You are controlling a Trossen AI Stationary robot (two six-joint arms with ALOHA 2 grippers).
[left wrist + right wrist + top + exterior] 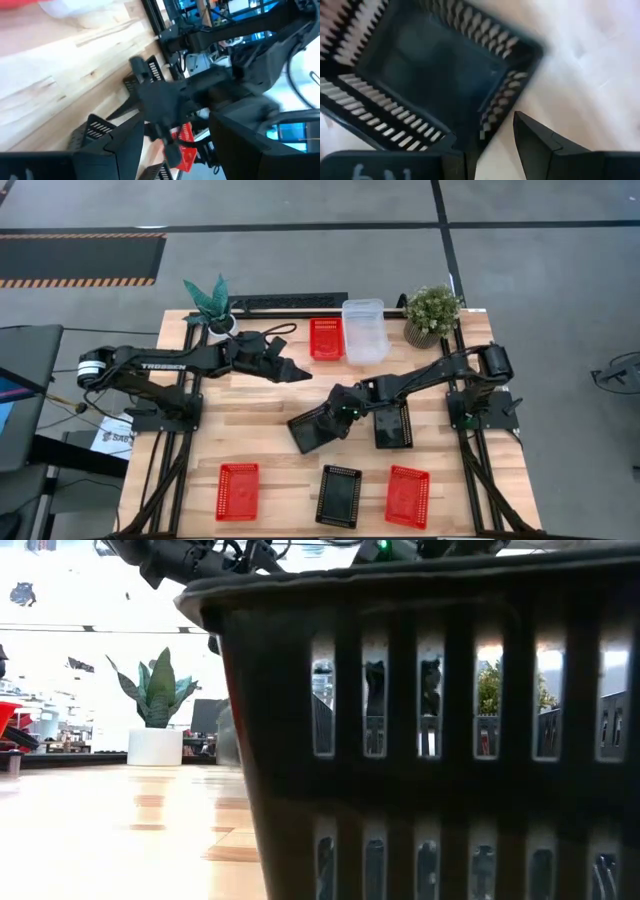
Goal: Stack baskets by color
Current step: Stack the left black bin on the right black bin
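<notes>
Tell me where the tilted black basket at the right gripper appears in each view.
High view: tilted black basket, mid-table, at the right gripper.
Low view: not visible; a nearer black basket fills the picture.
Left wrist view: probably the slatted corner low in the picture.
Right wrist view: fills most of the picture.
Shared landmark: the right gripper on its rim.

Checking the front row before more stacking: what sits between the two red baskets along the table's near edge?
In the high view, one black basket lies between the left red basket and the right red basket, apart from both.
</notes>
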